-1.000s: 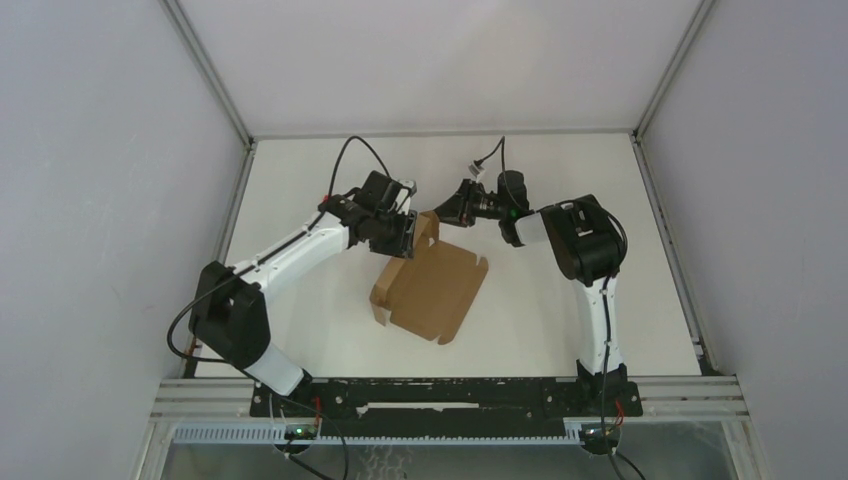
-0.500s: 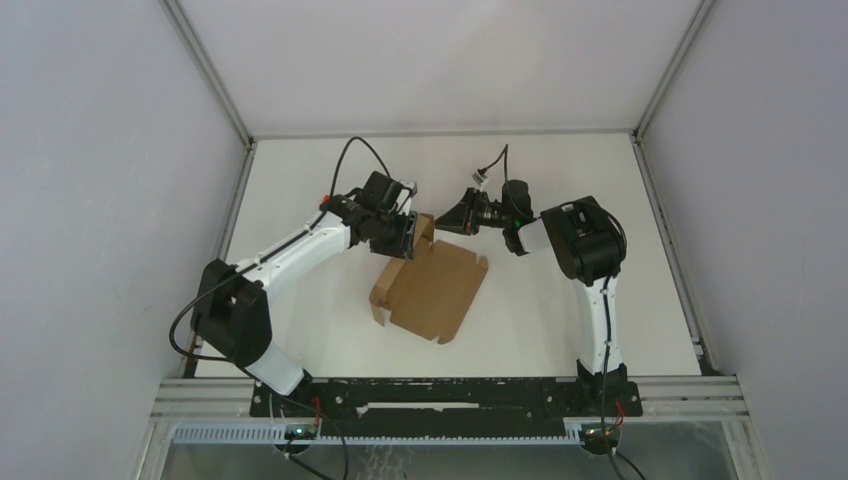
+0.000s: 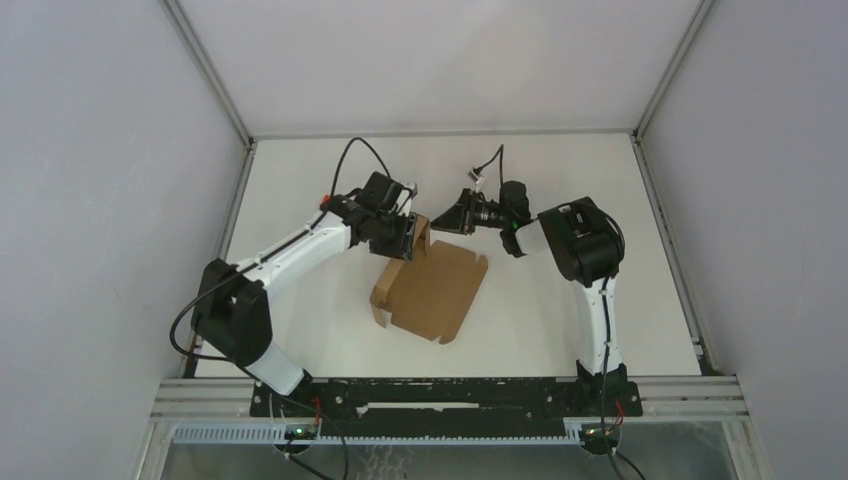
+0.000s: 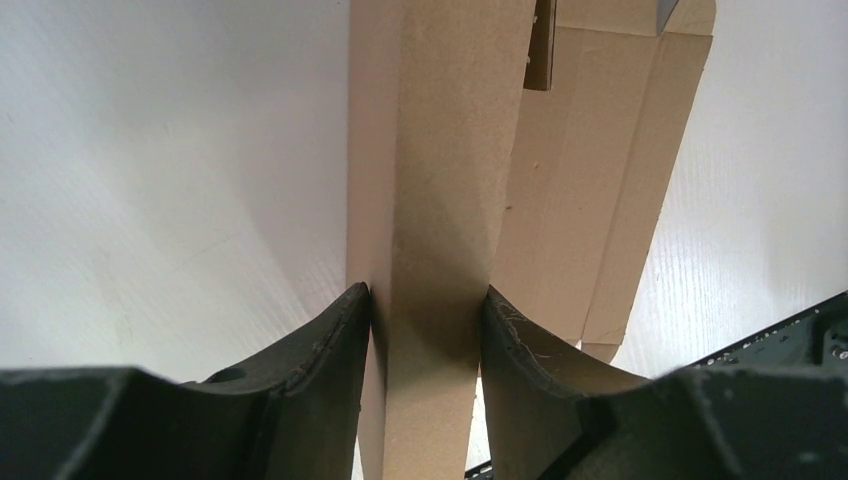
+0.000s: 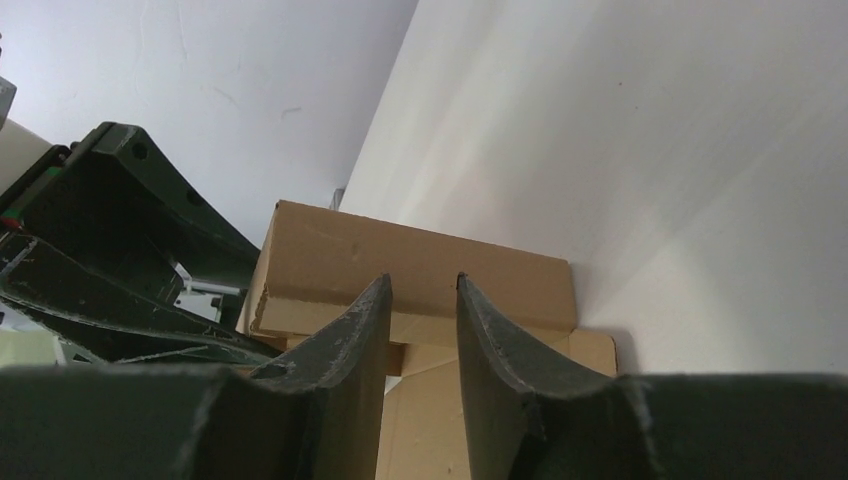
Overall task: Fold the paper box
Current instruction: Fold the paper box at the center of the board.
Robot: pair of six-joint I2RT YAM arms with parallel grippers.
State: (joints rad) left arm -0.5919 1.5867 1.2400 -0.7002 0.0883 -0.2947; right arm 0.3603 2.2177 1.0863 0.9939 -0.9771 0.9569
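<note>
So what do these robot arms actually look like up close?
Both the left arm and right arm have white shells between chunky black joints, with thin black cables looping off them. Each ends in two dark, rough-textured curved fingers.

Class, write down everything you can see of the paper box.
The paper box is plain brown cardboard, a die-cut sheet with notched edges, lying mostly flat on the white table. Its left flap stands upright, pinched by the left tool. The right tool faces that flap, jaws apart; contact unclear.
</note>
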